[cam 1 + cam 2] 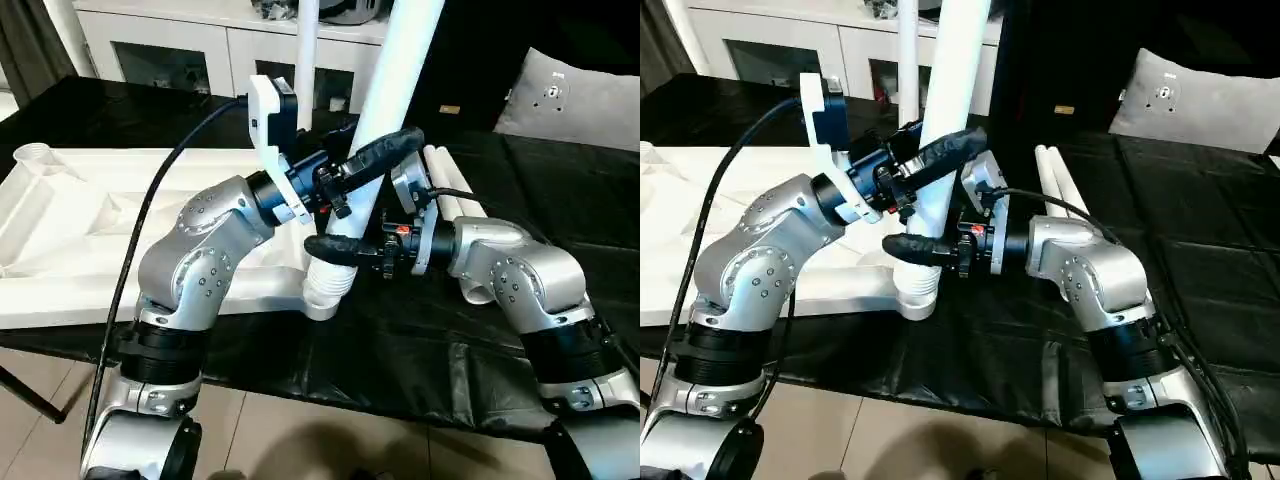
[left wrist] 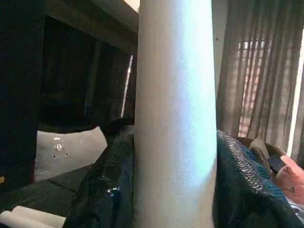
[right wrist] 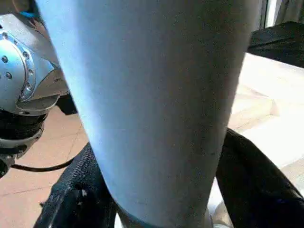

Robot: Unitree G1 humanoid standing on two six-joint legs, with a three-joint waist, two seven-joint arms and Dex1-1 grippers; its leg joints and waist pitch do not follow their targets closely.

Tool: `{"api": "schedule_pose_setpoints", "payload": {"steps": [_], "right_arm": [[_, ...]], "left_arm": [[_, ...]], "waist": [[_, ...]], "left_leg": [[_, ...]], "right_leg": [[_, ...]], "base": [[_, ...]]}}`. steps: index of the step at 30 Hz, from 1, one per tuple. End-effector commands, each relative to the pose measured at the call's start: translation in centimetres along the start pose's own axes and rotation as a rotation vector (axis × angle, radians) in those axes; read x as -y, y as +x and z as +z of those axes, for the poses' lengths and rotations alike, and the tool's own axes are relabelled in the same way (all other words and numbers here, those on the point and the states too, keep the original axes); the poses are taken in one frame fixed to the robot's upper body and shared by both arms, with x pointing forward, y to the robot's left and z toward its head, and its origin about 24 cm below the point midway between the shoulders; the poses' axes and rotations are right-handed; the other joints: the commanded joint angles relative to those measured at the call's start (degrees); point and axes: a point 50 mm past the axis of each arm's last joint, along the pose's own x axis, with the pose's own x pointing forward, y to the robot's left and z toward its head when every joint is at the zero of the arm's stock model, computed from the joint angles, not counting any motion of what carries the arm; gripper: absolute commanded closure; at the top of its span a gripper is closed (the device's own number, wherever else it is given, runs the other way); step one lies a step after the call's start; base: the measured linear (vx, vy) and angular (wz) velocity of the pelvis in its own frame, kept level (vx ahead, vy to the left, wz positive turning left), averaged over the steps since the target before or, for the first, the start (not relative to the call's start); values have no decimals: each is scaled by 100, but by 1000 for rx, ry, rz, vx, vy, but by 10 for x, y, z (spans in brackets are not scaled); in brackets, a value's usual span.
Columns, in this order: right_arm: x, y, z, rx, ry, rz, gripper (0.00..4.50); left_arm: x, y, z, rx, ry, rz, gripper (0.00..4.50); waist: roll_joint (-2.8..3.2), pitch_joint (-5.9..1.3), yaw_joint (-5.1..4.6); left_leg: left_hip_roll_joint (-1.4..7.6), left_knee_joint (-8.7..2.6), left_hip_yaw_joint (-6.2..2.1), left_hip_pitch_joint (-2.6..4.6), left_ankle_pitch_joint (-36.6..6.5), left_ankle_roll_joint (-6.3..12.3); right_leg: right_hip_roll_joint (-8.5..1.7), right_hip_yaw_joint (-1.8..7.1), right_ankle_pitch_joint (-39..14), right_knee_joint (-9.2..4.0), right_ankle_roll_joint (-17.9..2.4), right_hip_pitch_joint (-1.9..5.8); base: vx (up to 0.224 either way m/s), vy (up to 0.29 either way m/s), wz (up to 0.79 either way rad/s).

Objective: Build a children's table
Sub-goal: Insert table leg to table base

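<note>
- Step in hand, as a judgement: a leg (image 1: 395, 90) of the children's table is being fitted into the near corner socket (image 1: 328, 288) of the upturned white table top (image 1: 90, 215). The leg stands nearly upright, leaning slightly toward one o'clock, with its ribbed lower end in or at the socket.
- The table top lies on a black-covered table (image 1: 560, 200), spreading from the socket toward nine o'clock. Another leg (image 1: 307, 50) already stands upright at a far corner, at twelve o'clock. Two spare legs (image 1: 450, 185) lie flat, at about two o'clock from the socket.
- The left gripper (image 1: 360, 170) reaches in from nine o'clock, its black fingers wrapped on either side of the leg partway up, gripping it.
- The right gripper (image 1: 345, 250) reaches in level from three o'clock, lower down, just above the socket. Its fingers flank the leg; whether they press on it cannot be told.
- Next move, as a judgement: keep the leg square to the socket, then push or twist it down until it seats; a tilt could jam it.
- Both silver forearms bend inward, meeting at the leg.
</note>
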Motion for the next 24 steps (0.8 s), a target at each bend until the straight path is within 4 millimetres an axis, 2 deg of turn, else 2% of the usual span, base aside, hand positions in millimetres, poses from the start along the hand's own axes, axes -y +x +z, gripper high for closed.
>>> {"api": "schedule_pose_setpoints", "payload": {"steps": [1,4,8,9,14,16,17,18,24], "right_arm": [[2,-7,2,23,-5,-22,155],[2,-8,2,21,-3,-20,155],[2,-8,2,28,4,-15,192],[2,-7,2,32,5,-11,215],[1,-7,1,36,7,-6,243],[2,-7,0,32,12,-11,250],[2,-7,0,32,13,-11,250],[3,-7,-1,25,20,-25,251],[7,-3,-6,5,60,-56,252]], "left_arm": [[1,4,6,8,32,-21,270],[1,4,6,7,32,-23,270],[2,4,5,3,30,-32,270],[3,4,4,0,28,-37,270],[4,4,3,-4,27,-44,270],[5,4,2,-6,28,-45,270],[5,4,2,-6,29,-45,270],[5,4,2,-7,29,-44,270],[3,6,-3,-21,15,-8,270]], "waist": [[-6,-443,-10],[-4,-446,-8],[-4,-443,-10],[0,-444,-7],[2,-445,-8],[-33,-447,-11],[-19,-445,-8],[-46,-445,-17],[-46,-442,-23]], "left_leg": [[-130,-341,216,-98,-347,264],[-124,-343,212,-95,-319,263],[-128,-341,216,-98,-342,268],[-130,-341,216,-94,-354,269],[-125,-342,212,-96,-344,261],[-124,-342,215,-101,-330,263],[-122,-345,211,-98,-329,260],[-120,-341,216,-100,-313,270],[-130,-336,226,-99,-279,277]], "right_leg": [[-197,265,-1826,-355,-328,530],[-200,268,-1789,-347,-352,528],[-198,267,-1805,-353,-355,531],[-198,266,-1822,-355,-350,528],[-198,266,-1795,-349,-357,531],[-198,268,-1775,-345,-368,534],[-201,268,-1786,-339,-374,533],[-199,271,-1784,-341,-366,529],[-198,275,-1868,-350,-310,524]], "base": [[0,0,0],[0,0,0],[0,0,0],[0,0,0],[0,0,0],[0,0,0],[0,0,0],[0,0,0],[0,0,0]]}}
